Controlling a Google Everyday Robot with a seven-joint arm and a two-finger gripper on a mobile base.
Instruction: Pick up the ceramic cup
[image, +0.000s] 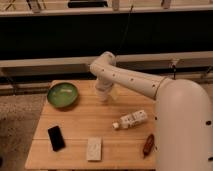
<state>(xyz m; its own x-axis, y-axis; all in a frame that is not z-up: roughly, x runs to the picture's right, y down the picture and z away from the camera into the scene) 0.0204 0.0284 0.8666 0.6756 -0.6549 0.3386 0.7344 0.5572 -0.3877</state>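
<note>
Wooden table (90, 120) carries: green bowl (63, 95) at far-left corner; black phone (56, 138) near left edge; pale block (93, 148) at front edge; white bottle (130, 120) lying right of centre; brown object (148, 145) front-right. Gripper (102, 95) sits low near far edge.

White end effector (103, 94) above tan table (84, 118); green bowl (63, 94) (black phone (56, 138))

I am looking at a light wooden table (82, 122) that is sitting on a speckled grey floor (17, 125). Behind it a pale horizontal rail (45, 62) is running across the view. Above that a wide dark panel (60, 37) is filling the back of the room, with another pale ledge (75, 11) crossing along the top. Warm, dim light is falling on the tabletop planks. The gripper (103, 94) is hanging over the table's far middle.
</note>
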